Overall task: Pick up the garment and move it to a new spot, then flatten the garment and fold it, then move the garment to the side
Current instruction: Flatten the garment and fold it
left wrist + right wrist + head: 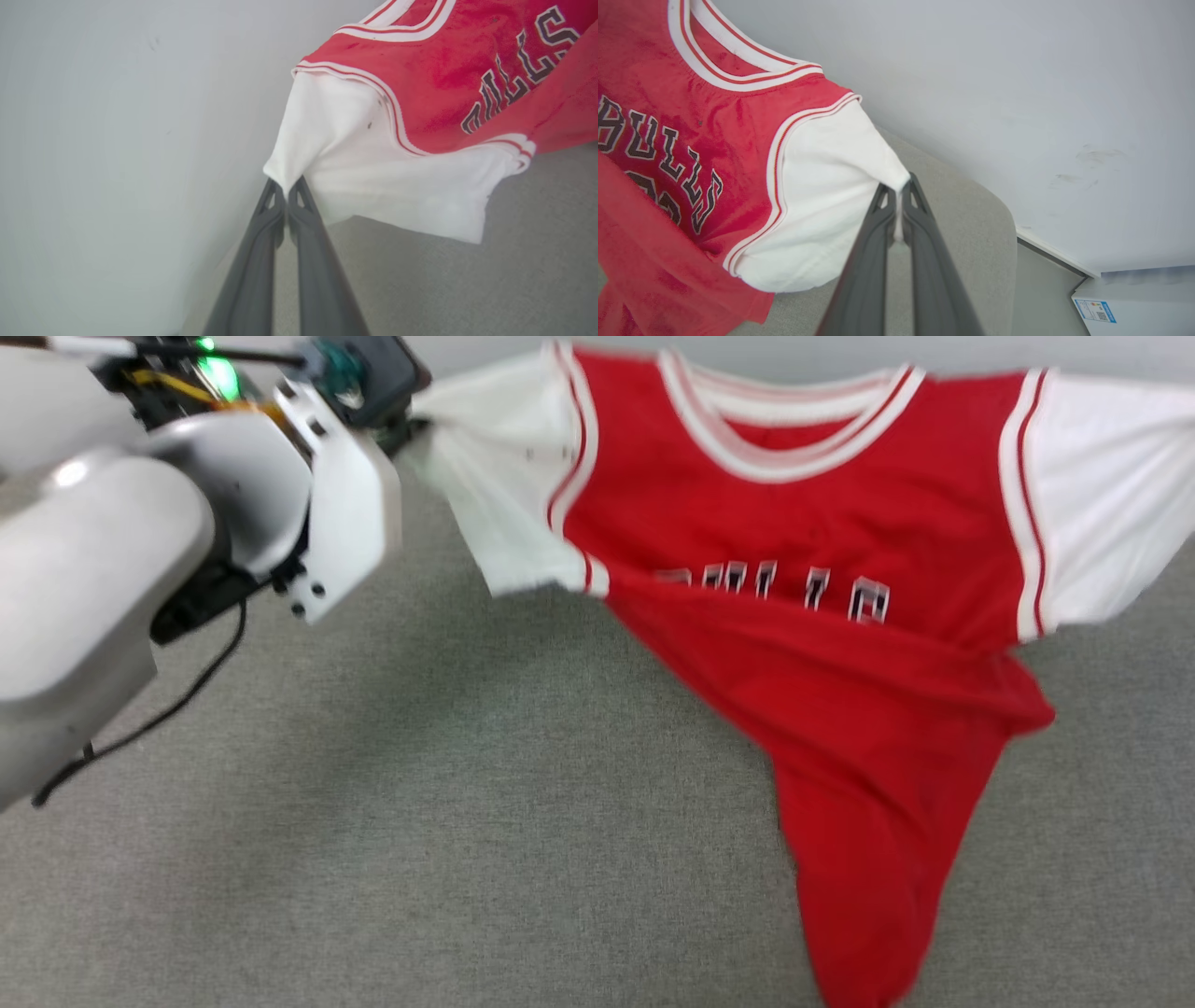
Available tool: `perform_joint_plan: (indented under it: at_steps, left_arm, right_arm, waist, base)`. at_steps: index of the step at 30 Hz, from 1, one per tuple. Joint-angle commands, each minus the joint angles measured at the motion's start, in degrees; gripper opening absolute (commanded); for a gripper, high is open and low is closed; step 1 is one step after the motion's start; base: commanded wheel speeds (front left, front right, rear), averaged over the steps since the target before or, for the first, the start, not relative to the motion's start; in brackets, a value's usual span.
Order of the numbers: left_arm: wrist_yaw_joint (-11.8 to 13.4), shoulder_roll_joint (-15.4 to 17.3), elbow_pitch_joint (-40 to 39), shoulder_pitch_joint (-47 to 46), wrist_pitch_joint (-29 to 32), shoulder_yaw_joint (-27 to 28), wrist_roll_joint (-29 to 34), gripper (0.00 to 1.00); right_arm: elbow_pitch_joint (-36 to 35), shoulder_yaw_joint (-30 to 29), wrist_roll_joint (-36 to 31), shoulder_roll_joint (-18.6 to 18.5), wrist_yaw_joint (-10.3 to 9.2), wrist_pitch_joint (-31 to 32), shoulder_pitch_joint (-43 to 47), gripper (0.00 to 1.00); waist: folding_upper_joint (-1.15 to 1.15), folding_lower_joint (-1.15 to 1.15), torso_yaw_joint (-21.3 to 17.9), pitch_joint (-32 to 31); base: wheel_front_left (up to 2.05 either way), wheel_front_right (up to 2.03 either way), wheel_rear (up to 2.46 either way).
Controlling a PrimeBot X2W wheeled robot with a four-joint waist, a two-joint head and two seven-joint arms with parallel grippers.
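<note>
The garment [794, 523], a red jersey with white short sleeves and black white-outlined letters, hangs stretched between its two sleeves above the grey surface, its lower red part drooping toward the near edge. In the left wrist view my left gripper [285, 186] is shut on the tip of one white sleeve [373, 177]. In the right wrist view my right gripper [899, 189] is shut on the tip of the other white sleeve [826, 196]. My pale left forearm [103, 569] fills the upper left of the head view.
A grey upholstered surface [420, 821] spreads below the garment. A pale wall [117, 116] rises behind it. Past the surface's rounded corner lie a strip of floor [1041, 289] and a white box with a label [1134, 303]. A black cable [187, 691] hangs from my left arm.
</note>
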Motion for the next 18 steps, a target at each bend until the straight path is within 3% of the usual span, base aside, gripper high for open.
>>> perform_joint_plan:
  at_steps: [1,10,18]
  left_arm:
    - [0.7,-0.4,0.8,-1.5,-2.0,1.1,1.0,0.0]
    - [2.1,-3.5,6.1,-9.0,-8.5,4.9,4.7,0.0]
    - [2.8,-7.8,13.6,-19.4,-13.5,7.3,9.6,0.0]
  right_arm:
    - [-0.3,-0.3,-1.0,-0.4,-0.06,-1.2,-2.5,0.0]
    - [1.0,-0.5,-7.1,1.7,-0.06,-5.4,-13.4,0.0]
    - [7.3,-0.5,-13.3,7.6,-0.06,-6.9,-27.6,0.0]
  waist:
    - [0.0,0.0,0.0,-1.8]
    - [0.0,0.0,0.1,-1.5]
    - [0.0,0.0,0.0,4.7]
  base:
    - [0.0,0.0,0.0]
    - [0.0,0.0,0.0]
    - [0.0,0.0,0.0]
